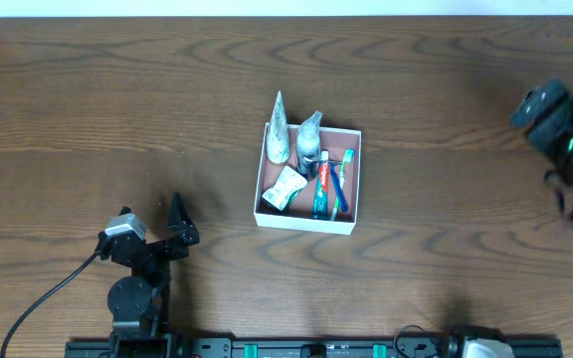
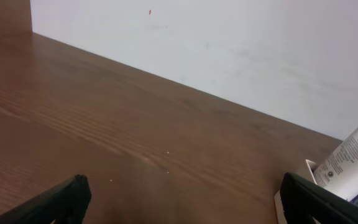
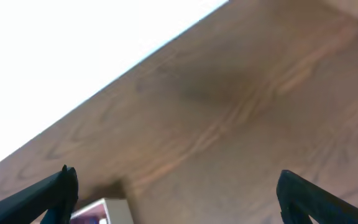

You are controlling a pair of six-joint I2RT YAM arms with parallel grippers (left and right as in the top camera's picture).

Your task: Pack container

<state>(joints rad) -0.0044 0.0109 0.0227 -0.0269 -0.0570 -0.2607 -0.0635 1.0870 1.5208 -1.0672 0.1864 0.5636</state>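
Left gripper (image 2: 180, 190) spread above brown woodgrain table (image 2: 104, 124); white wall (image 2: 229, 37) behind

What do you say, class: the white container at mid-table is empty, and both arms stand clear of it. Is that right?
Not empty. The overhead view shows the container holding a tall white tube, a toothpaste tube and toothbrushes, among other items. The rest stands.
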